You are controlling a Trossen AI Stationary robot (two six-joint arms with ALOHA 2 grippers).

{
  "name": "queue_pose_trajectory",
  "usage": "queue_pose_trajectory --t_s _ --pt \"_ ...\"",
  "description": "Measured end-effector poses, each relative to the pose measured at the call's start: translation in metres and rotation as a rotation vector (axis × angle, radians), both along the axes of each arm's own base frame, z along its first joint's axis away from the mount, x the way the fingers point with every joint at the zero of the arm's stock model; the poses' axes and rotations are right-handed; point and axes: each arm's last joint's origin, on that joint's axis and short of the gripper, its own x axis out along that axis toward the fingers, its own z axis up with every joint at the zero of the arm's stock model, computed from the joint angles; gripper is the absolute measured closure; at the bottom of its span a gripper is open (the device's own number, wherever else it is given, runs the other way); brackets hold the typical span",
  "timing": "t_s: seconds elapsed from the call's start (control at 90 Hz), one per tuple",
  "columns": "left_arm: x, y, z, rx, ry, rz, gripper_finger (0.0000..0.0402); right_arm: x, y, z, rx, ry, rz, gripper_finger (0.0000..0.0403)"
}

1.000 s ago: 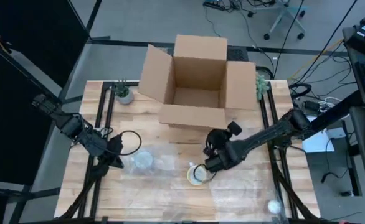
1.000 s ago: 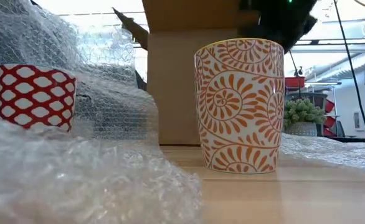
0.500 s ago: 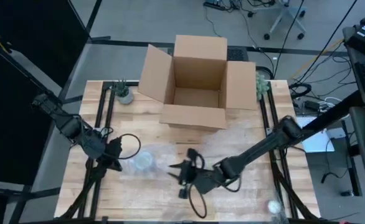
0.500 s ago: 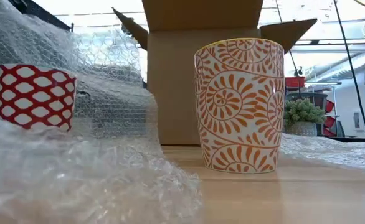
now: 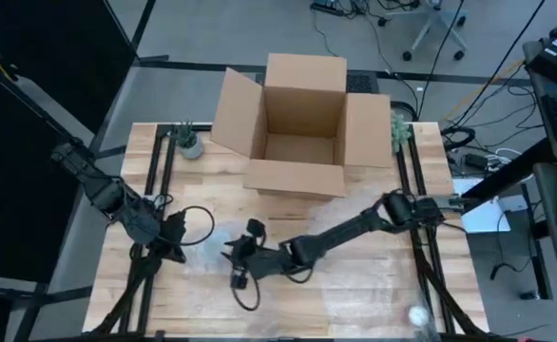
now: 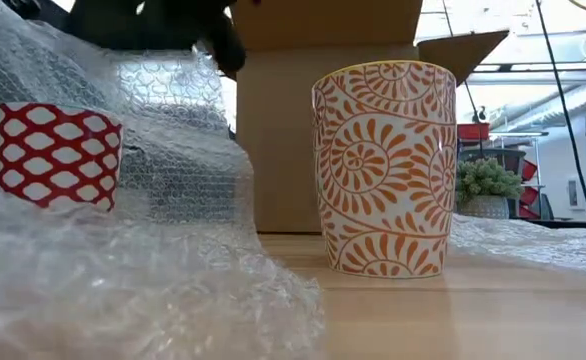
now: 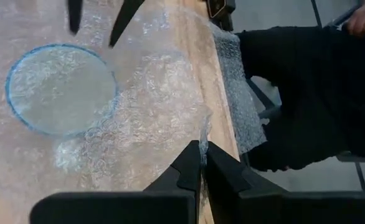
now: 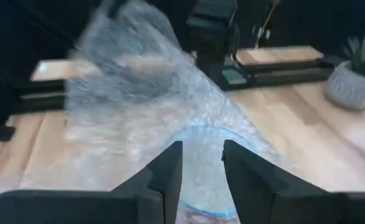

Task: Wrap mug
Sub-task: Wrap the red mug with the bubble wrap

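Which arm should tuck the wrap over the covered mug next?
Right. The right gripper is open directly over the blue-rimmed mug under the clear bubble wrap; the left gripper is shut on the wrap's edge.

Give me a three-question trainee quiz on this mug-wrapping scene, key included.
1. True or false: the right gripper is open.
2. Which mug sits under the bubble wrap? A) red-patterned mug B) orange-patterned mug C) both
3. Fill in: the left gripper is shut on the edge of the ___.
Key: 1 true; 2 A; 3 bubble wrap.
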Motion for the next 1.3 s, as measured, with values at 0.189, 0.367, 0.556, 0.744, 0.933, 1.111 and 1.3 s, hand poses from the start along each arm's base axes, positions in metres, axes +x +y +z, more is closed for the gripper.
queue_pose_trajectory --t_s 0.189,0.367,0.556,0.744,0.933,1.111,1.3 --pt "0.001 0.001 0.0 0.022 -0.024 0.041 0.04 0.003 -0.012 -0.01 0.016 0.085 -0.001 0.03" --pt "0.001 0.001 0.0 0.0 0.004 0.096 0.04 0.004 -0.02 -0.011 0.013 0.099 -0.006 0.03" --pt "-0.001 0.003 -0.002 -0.038 0.081 0.151 0.0398 0.005 -0.02 -0.011 0.007 0.098 0.022 0.03" --pt "-0.001 0.003 -0.002 -0.049 0.096 0.162 0.0353 0.005 -0.02 -0.01 0.005 0.093 0.024 0.03" --pt "0.0 0.002 -0.003 -0.038 0.094 0.166 0.0274 0.005 -0.02 -0.01 0.005 0.093 0.024 0.03" --pt "-0.001 0.003 0.001 -0.052 0.084 0.17 0.0225 0.006 -0.019 -0.01 -0.017 0.095 0.035 0.03" --pt "-0.004 0.002 0.003 -0.084 0.098 0.186 0.0219 0.006 -0.018 -0.009 -0.065 0.108 0.082 0.03"
